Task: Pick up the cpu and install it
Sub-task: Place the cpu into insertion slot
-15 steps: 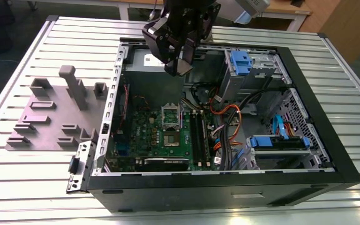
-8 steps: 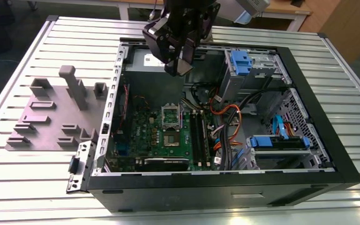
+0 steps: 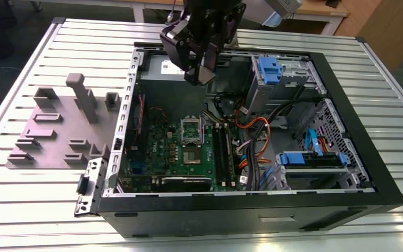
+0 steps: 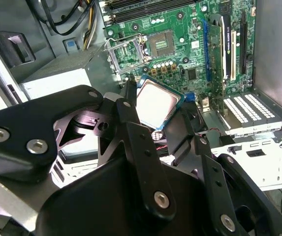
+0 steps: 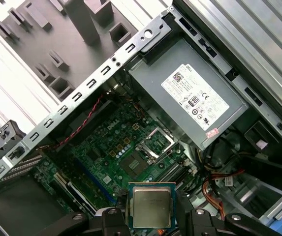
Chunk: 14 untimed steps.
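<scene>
Gripper (image 3: 199, 71) is pinching the cpu (image 5: 150, 206) by two opposite edges. The fingers (image 4: 127, 110) are closed on it, and its silvery lid faces both wrist cameras. It hangs over the open case (image 3: 257, 212) at the power supply (image 5: 195, 93) end, well apart from the metal-framed socket (image 5: 155, 142) on the green board (image 3: 163, 149). Nothing is seated.

Risks as we judge them:
- The grip is on thin edges only, so a slip drops the chip onto the board.
- In the second wrist view the cpu looks canted against the board's lines. That may be camera angle, but if it's real, a tilted or misrotated landing could damage the socket contacts.
- The dark square chip (image 5: 133, 164) sits just beside the socket with a similar footprint, so it's an easy wrong target.
- The socket's raised frame and the orange and black cables (image 3: 254, 128) nearby could catch a finger on the way down.

What each view adds:
- The exterior view gives the gripper's height over the case, plus the grey fixture (image 3: 54, 131) on the slatted table (image 3: 19, 210) beside it.
- The first wrist view puts the cpu and socket in one picture, so we read the sideways offset there.
- The second wrist view gives the finger-to-edge contact — our best check on the hold.
</scene>
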{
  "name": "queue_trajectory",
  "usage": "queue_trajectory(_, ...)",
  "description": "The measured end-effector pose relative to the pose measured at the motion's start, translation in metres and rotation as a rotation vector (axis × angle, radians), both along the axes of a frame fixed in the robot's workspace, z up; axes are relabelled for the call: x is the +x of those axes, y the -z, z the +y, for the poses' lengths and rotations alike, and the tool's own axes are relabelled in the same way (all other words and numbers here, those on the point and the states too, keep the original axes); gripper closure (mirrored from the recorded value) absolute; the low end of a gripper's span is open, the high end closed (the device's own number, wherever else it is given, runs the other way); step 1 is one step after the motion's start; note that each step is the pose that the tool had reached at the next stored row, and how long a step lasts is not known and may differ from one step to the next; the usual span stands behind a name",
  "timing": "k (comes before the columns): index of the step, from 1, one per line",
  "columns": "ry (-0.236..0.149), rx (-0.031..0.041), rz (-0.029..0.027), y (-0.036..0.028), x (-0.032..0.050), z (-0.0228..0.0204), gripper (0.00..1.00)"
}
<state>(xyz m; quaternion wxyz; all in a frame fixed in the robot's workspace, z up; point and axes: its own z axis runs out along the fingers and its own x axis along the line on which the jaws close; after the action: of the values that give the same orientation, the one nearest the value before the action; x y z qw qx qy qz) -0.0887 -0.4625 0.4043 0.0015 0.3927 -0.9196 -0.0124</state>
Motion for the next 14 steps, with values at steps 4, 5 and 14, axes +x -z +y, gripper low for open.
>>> queue_trajectory(4, -0.003, 0.0000, 0.0000, 0.0000, 0.0000, 0.0000, 0.53)
queue_trajectory(5, -0.003, 0.0000, 0.0000, 0.0000, 0.0000, 0.0000, 0.53)
queue_trajectory(14, -0.009, -0.0001, 0.0000, 0.0000, 0.0000, 0.0000, 0.53)
